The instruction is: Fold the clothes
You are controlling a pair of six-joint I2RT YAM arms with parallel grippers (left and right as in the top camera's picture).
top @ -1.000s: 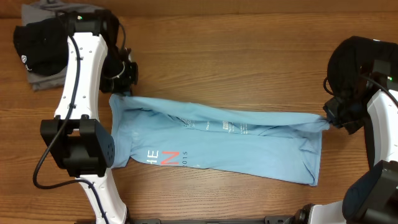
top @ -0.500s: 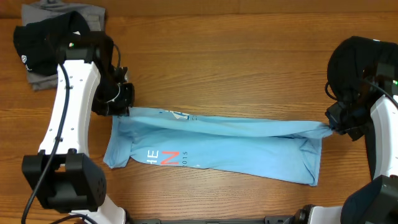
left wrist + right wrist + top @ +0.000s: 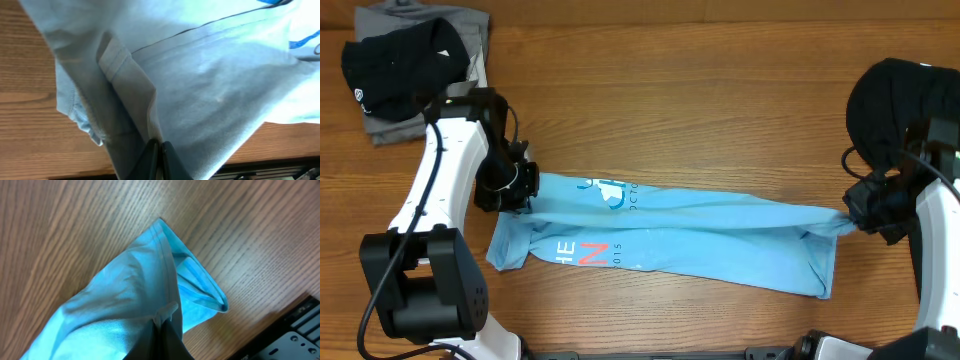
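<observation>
While both of my pincers are pinched tight on cloth, the light-blue T-shirt (image 3: 670,235) lies pulled out long between them on the near half of the wooden table (image 3: 700,90). Its long axis runs from my left to my right, slanting a little toward the near edge at the right end. A short sleeve juts from the near corner of the left end, so the shoulder end points to my left and the straight end to my right. The far long edge is folded over toward me, showing a small blue and white print near the left end. The larger lettering, with a red N, sits below that fold and reads sideways, from the near side to the far side

My left pincer (image 3: 520,190) is clamped on the far corner of the left end. In my left wrist view the dark fingers (image 3: 142,165) meet with a stitched fold of the blue cloth caught between them. My right pincer (image 3: 850,215) is clamped on the far corner of the right end, where the cloth bunches to a point. In my right wrist view its fingers (image 3: 160,345) are closed on the hemmed edge well above the wood

By count: one light-blue shirt and two dark piles. One is a black bundle (image 3: 395,65) on a single grey cloth (image 3: 470,30) at the far left corner. The other is a black heap (image 3: 890,110) at the right edge, beside my right arm
</observation>
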